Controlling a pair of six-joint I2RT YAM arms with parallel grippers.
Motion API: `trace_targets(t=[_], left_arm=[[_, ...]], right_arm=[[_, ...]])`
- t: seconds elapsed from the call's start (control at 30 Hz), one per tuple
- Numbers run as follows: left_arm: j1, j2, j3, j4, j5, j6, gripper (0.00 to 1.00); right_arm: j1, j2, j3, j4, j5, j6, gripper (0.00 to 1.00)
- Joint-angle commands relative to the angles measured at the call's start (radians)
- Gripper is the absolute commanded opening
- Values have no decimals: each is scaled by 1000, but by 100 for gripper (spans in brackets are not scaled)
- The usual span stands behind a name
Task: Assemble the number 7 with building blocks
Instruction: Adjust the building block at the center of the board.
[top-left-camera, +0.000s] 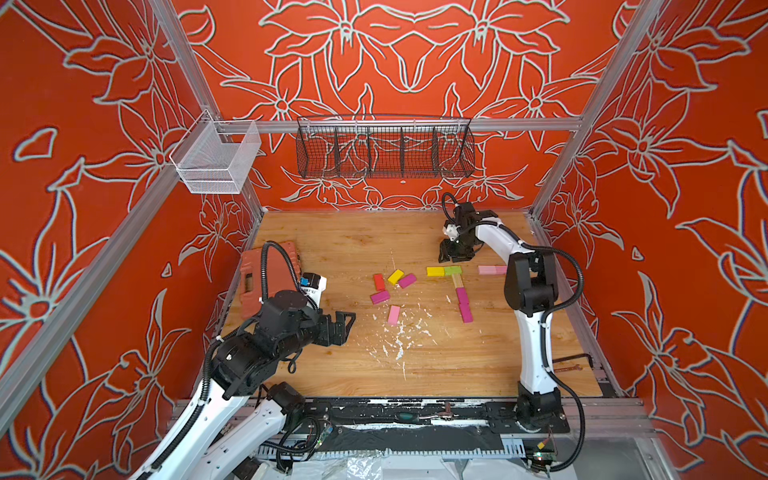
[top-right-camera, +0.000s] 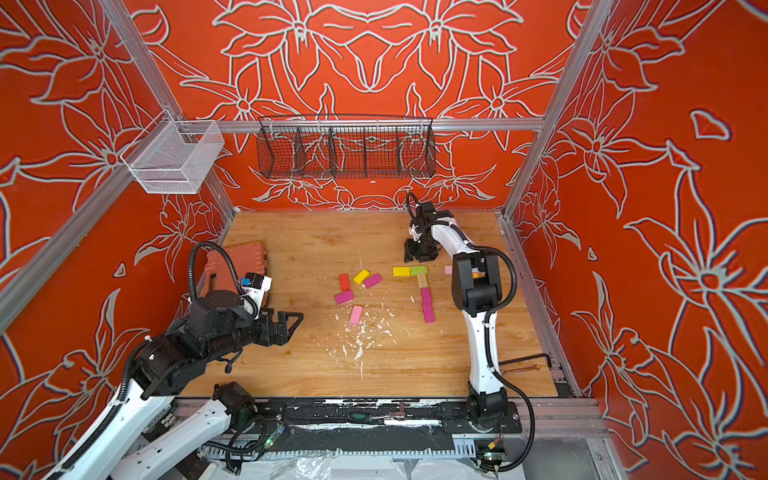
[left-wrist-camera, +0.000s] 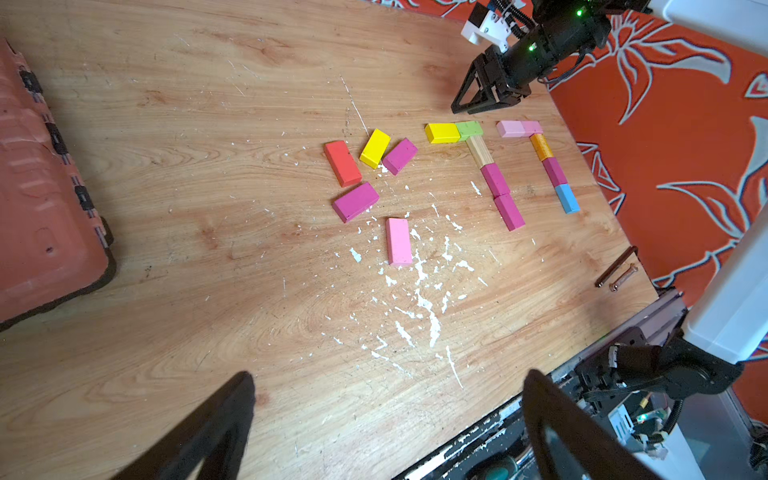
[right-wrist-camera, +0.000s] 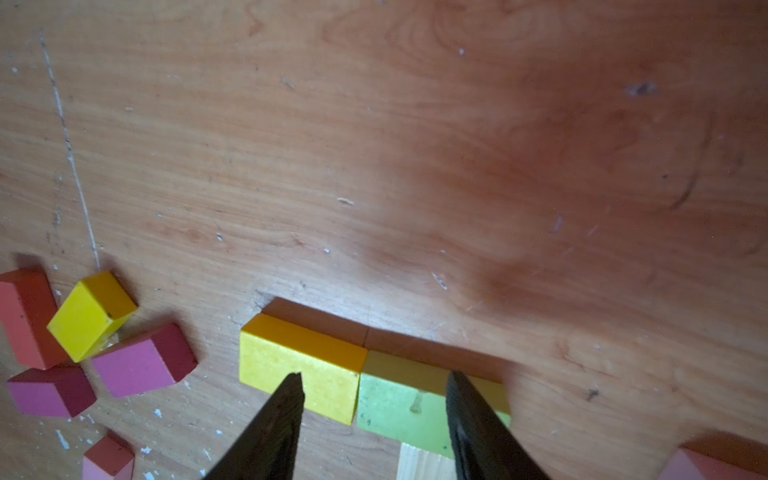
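Left tool: my left tool (top-left-camera: 348, 329) hangs over the near-left of the wooden counter (top-left-camera: 332, 232), jaws spread wide and empty, just in front of the red-brown plastic tool case (top-left-camera: 253, 270).
Spare blocks: mid-counter lie five loose flat wooden building blocks (left-wrist-camera: 355, 201). Of these, a light pink block (left-wrist-camera: 399, 241) lies nearest my left tool.
Number 7: right of them the number 7 (left-wrist-camera: 495, 179) lies flat. A yellow block (left-wrist-camera: 441, 133) and a green block (left-wrist-camera: 469, 129) sit end to end as the bar. A bare-wood block (left-wrist-camera: 480, 150) and two magenta ones run down from the green end.
Right tool: my right tool (right-wrist-camera: 376, 375) hovers just beside the bar's far edge, jaws partly apart, gripping nothing.
Key relation: the bar's long axis runs in line with the gap between the fingertips, which sit at the yellow-green seam. I judge any pull-back should go up and away from the stem.
Far right: a second 7-shaped row (left-wrist-camera: 555, 171) in pink, orange, magenta and blue lies close by the right arm.
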Motion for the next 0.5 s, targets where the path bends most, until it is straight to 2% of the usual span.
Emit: trace_targets(t=[0.0, 0.47], left_arm=[[11, 4, -7, -12, -8, 10, 97], [32, 21, -8, -5, 18, 14, 97]], right_arm=[[-16, -4, -30, -17, -27, -23, 58], [-25, -3, -52, -14, -46, -40, 57]])
